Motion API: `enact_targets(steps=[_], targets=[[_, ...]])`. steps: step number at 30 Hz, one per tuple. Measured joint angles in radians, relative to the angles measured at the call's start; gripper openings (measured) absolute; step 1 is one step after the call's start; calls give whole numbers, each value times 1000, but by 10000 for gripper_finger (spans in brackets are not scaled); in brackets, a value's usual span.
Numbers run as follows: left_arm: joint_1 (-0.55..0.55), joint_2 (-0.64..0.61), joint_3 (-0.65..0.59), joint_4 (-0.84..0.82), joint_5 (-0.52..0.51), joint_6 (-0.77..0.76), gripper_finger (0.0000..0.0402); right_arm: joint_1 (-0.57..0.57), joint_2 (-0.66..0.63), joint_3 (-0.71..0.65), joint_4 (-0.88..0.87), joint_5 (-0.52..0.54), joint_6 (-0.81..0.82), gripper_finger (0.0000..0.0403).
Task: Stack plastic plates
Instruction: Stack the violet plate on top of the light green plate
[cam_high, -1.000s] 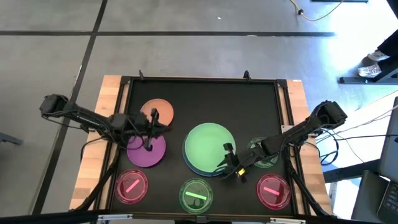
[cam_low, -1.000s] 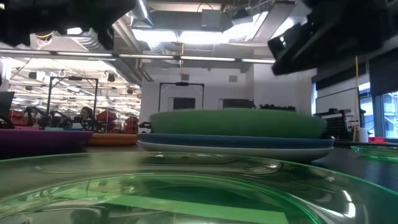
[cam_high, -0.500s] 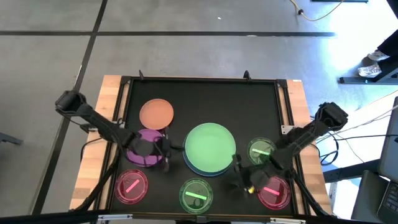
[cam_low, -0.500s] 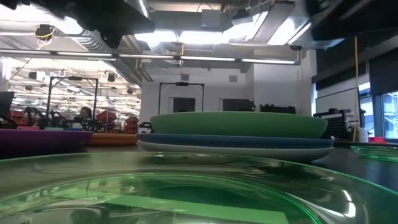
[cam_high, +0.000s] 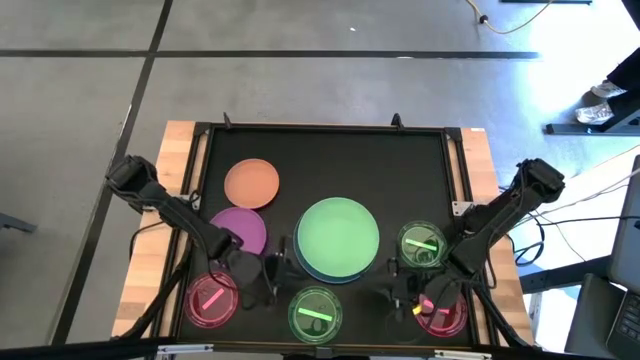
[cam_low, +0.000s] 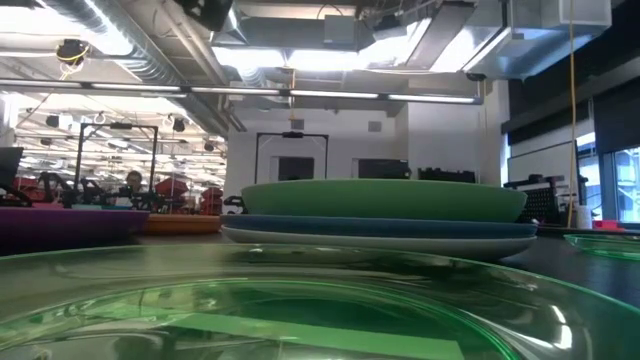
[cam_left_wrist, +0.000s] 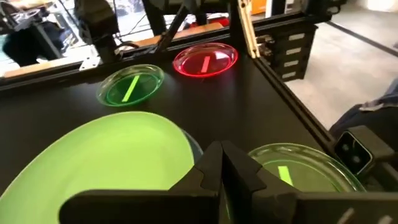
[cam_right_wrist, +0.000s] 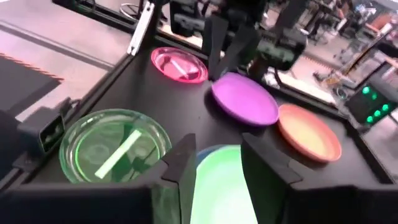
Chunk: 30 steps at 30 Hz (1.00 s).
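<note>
The large green plate (cam_high: 338, 238) tops a stack over a blue plate (cam_low: 380, 226) and a white one (cam_low: 380, 241). The purple plate (cam_high: 240, 229) and orange plate (cam_high: 251, 183) lie to its left. Small green dishes (cam_high: 422, 243) (cam_high: 315, 312) and pink dishes (cam_high: 210, 298) (cam_high: 440, 308) sit along the near side. My left gripper (cam_high: 277, 268) is shut and hovers between the purple plate and the near green dish. My right gripper (cam_high: 390, 293) is open beside the right pink dish. Neither touches a plate.
The black mat is bordered by a raised dark frame (cam_high: 320, 128) with wooden table edges (cam_high: 175, 200) on both sides. A bare strip of mat (cam_high: 340, 160) lies behind the plates. In the right wrist view the other arm (cam_right_wrist: 236, 31) stands beyond the purple plate (cam_right_wrist: 244, 98).
My left gripper has swung from over the orange and purple plates toward the near edge and to the right, ending near the stack's near-left rim. My right gripper has drawn back from the stack's near-right rim toward the near edge, beside the pink dish. No plate has moved.
</note>
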<state>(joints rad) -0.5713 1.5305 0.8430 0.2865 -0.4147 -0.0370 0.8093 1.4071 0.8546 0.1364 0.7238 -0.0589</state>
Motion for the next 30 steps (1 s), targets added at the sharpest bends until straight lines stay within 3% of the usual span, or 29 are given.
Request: enact_targets(steps=[6, 12, 19, 22, 30], targets=[[5, 1, 29, -76, 13, -132, 3, 2, 0, 85, -15, -17, -92, 117], [1, -5, 109, -421, -4, -381, 35, 41, 4, 123, -6, -84, -43, 117], [-8, -6, 210, -831, 27, -646, 102, 69, 30, 121, -11, -80, -44, 117], [-30, -6, 203, -887, 90, -741, 115, 64, 38, 121, -17, -77, -44, 117], [-112, -6, 129, -966, 84, -949, 114, 34, 44, 120, -51, -69, -17, 117]])
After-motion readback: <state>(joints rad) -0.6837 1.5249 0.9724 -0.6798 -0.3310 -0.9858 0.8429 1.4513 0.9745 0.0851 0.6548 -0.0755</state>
